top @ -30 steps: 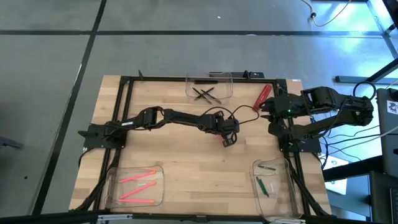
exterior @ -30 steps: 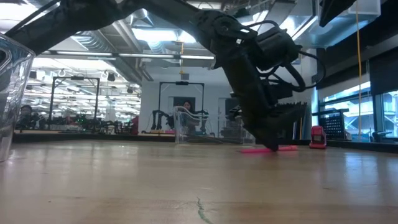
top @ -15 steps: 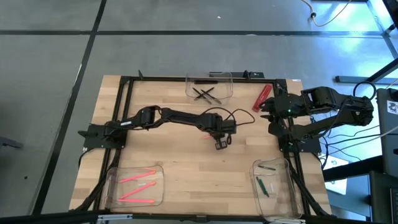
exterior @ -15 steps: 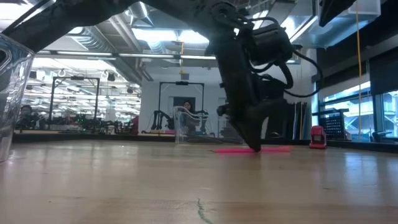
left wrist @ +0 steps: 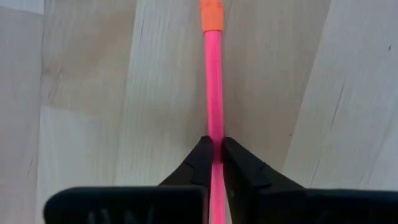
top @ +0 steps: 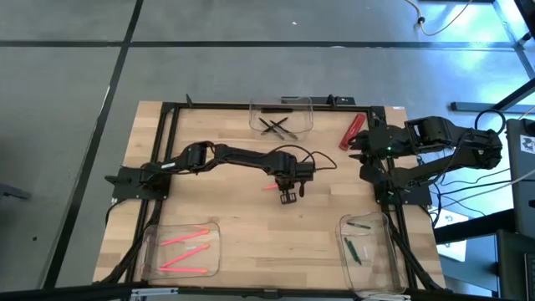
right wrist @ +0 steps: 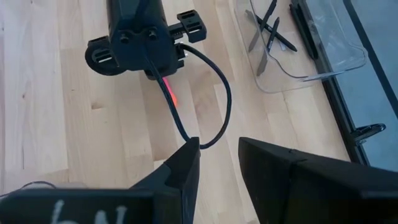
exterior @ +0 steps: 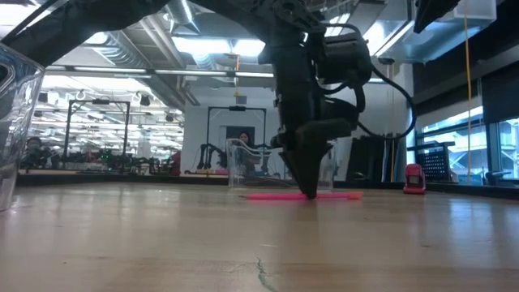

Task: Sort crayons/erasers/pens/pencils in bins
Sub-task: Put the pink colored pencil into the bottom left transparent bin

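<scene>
Here the pale wooden bench (top: 226, 217) sits on a grey floor, with a workshop of racks and ceiling lights behind it in the low view. Near the bench's middle the left hand (left wrist: 215, 152) is pinched shut on a pink pen (left wrist: 214, 81) lying flat on the wood. The right hand (right wrist: 217, 155) waits at the right edge with its fingers apart, beside a red block (top: 352, 131). Clear bins (top: 280, 117) stand at the far edge and both near corners.
</scene>
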Available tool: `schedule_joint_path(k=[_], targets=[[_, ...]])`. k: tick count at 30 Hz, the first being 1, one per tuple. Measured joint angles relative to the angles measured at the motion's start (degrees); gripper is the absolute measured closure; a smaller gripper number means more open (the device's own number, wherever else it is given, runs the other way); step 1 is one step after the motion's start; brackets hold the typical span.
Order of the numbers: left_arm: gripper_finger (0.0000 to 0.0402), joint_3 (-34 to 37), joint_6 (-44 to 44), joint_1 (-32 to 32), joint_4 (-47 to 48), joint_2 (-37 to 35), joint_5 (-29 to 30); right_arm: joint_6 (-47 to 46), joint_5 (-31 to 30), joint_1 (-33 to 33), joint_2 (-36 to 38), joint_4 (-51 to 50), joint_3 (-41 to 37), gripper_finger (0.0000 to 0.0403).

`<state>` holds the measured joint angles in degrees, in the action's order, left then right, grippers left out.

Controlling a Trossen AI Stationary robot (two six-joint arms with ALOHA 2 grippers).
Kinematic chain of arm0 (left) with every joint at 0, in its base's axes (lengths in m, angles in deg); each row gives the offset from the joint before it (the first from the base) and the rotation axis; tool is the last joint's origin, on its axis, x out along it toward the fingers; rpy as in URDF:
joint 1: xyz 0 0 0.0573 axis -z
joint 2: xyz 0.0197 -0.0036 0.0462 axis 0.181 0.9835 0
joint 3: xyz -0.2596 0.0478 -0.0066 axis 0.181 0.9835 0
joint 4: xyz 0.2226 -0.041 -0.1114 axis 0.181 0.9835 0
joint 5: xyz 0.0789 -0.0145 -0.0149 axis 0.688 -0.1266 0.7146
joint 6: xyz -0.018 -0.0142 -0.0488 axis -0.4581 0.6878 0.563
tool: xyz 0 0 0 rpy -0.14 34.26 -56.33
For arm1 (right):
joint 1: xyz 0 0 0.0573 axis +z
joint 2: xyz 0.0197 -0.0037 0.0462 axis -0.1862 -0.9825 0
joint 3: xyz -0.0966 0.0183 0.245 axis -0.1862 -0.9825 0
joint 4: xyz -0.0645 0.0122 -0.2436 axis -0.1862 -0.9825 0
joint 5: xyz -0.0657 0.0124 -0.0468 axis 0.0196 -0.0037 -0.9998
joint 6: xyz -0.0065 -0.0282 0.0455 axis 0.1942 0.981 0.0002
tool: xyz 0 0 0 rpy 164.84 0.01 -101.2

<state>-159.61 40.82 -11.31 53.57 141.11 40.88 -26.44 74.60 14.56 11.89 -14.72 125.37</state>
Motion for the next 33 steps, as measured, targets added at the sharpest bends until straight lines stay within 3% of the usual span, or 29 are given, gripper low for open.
schedule_joint_path(k=[21,27,33], targets=[[0.0313,0.0,-2.5,-1.4,0.2,0.3,-1.7,0.0,0.0,0.0,0.0,0.0,0.0,0.0289],[0.0329,0.0,-6.7,-2.0,0.2,0.3,-2.1,-0.1,0.0,0.0,0.0,0.1,0.0,0.0289],[0.0390,0.0,-8.4,-1.9,0.3,0.3,-1.5,0.0,0.0,0.0,0.0,0.1,0.0,0.0289]])
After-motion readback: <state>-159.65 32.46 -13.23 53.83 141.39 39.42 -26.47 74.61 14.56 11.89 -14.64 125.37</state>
